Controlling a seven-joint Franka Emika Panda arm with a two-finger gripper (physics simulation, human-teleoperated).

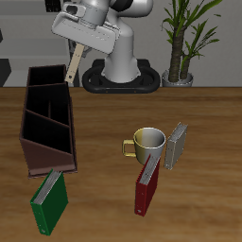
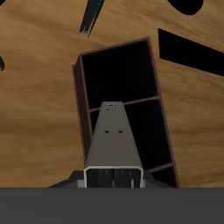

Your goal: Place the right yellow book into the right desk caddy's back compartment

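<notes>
My gripper (image 1: 78, 47) is shut on the right yellow book (image 1: 73, 64) and holds it in the air, hanging down edge-on over the far end of the right desk caddy (image 1: 47, 118). The book's lower end is just above the rim of the back compartment (image 1: 45, 77). In the wrist view the book (image 2: 112, 136) reaches out from the gripper (image 2: 112, 178) over the open dark-brown caddy (image 2: 118, 74), whose dividers show beside it. The other yellow book (image 1: 177, 146) stands beside the mug.
A cream mug (image 1: 148, 144) stands mid-table. A red book (image 1: 146, 187) stands in front of the mug. A green book (image 1: 49, 200) leans at the caddy's near end. The robot's base (image 1: 118, 76) and a potted plant (image 1: 180, 47) are at the back.
</notes>
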